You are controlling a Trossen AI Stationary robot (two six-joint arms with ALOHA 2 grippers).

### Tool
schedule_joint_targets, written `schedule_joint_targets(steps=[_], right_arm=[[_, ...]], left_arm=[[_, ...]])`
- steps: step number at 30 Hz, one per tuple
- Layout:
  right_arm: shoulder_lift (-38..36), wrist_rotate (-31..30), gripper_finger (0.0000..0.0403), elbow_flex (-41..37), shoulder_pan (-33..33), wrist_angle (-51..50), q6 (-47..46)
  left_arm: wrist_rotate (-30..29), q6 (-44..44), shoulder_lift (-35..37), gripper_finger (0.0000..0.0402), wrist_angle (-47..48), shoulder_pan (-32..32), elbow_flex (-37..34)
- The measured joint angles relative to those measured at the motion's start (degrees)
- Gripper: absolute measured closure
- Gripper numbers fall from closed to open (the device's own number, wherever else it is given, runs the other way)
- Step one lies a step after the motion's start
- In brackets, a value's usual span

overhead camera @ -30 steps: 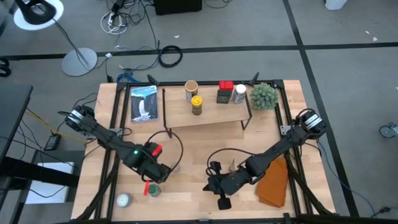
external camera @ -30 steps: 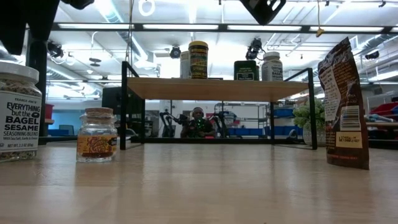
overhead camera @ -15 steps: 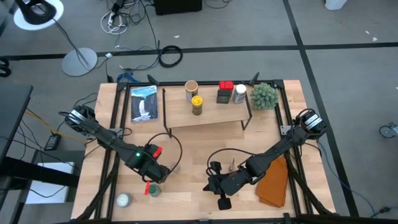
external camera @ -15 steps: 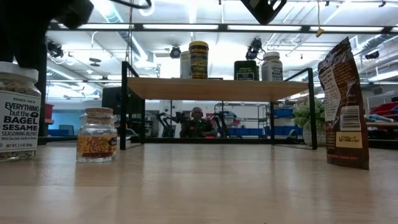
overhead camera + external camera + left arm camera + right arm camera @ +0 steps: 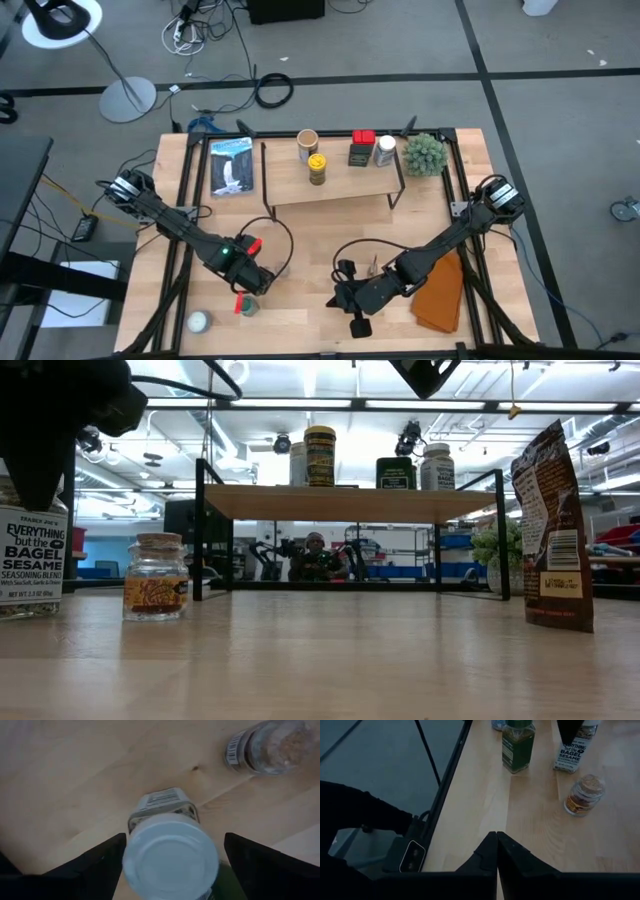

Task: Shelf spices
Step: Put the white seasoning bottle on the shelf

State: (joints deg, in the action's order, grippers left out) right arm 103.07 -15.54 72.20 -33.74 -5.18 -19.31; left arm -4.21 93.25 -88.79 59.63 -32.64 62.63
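A clear jar of bagel sesame seasoning [image 5: 169,857] with a white lid stands upright on the table near its front left. My left gripper [image 5: 172,870] points down over it and is open, one finger on either side of the lid; whether they touch it I cannot tell. In the low view a dark finger [image 5: 40,460] covers the jar's top. A small cork-topped glass jar [image 5: 156,576] stands beside it. The shelf [image 5: 330,182] carries several spice jars [image 5: 316,168]. My right gripper [image 5: 496,854] waits shut above the table's front middle.
A green-lidded jar [image 5: 517,744] and a white-lidded jar [image 5: 199,321] stand near the front left. An upright brown pouch [image 5: 553,530] shows at the right of the low view. A blue packet [image 5: 232,165], a green plant [image 5: 423,153] and an orange cloth [image 5: 440,290] are also on the table.
My left gripper has gone straight down over the bagel sesame jar, still open, until its fingers flank the lid. The jar has stayed in place.
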Motion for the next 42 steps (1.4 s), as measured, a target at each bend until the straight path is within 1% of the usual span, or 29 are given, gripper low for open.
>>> schedule_joint_targets(steps=[4, 11, 14, 20, 23, 25, 28, 32, 37, 40, 42], right_arm=[[0.00, 0.01, 0.0398, 0.00, 0.00, -0.03, 0.00], [0.00, 0.01, 0.0398, 0.00, 0.04, -0.03, 0.00], [0.00, 0.03, 0.0401, 0.00, 0.04, -0.03, 0.00], [-0.01, -0.06, 0.0394, 0.00, 0.04, -0.02, 0.00], [0.00, -2.16, 0.0390, 0.00, 0.04, 0.00, -0.34], [0.00, -3.25, 0.0390, 0.00, 0.04, 0.24, -0.59], [0.00, -3.35, 0.0390, 0.00, 0.09, 1.87, 0.14], [0.00, -6.17, 0.0382, 0.00, 0.46, 9.01, 2.89], [0.00, -9.18, 0.0346, 0.02, 1.15, 16.98, 11.84], [-0.01, -11.62, 0.0313, 0.02, 2.11, 18.29, 15.32], [0.00, -13.17, 0.0287, 0.02, 3.18, 18.71, 16.02]], left_arm=[[0.00, -0.98, 0.02, 0.0090, 0.25, 0.00, 0.08], [0.42, -1.28, 0.03, 0.0176, 0.05, 0.00, 0.16], [0.42, -1.28, 0.07, 0.0197, 0.05, 0.00, 0.24], [0.44, -1.41, 0.49, 0.0197, 0.10, 0.00, 0.24], [0.35, -1.50, 0.94, 0.0194, 1.41, 0.00, 1.30], [0.16, -1.80, 1.42, 0.0194, 3.28, 0.00, 2.87], [-0.29, -2.59, 1.58, 0.0193, 6.69, 0.32, 6.21], [-0.37, -3.08, 1.60, 0.0193, 11.03, 1.18, 11.32], [-0.59, -4.69, 1.53, 0.0193, 13.50, 3.19, 18.28], [-1.81, -5.15, 1.53, 0.0193, 16.01, 4.63, 22.82], [-3.41, -5.65, 1.53, 0.0193, 17.68, 5.75, 25.72]])
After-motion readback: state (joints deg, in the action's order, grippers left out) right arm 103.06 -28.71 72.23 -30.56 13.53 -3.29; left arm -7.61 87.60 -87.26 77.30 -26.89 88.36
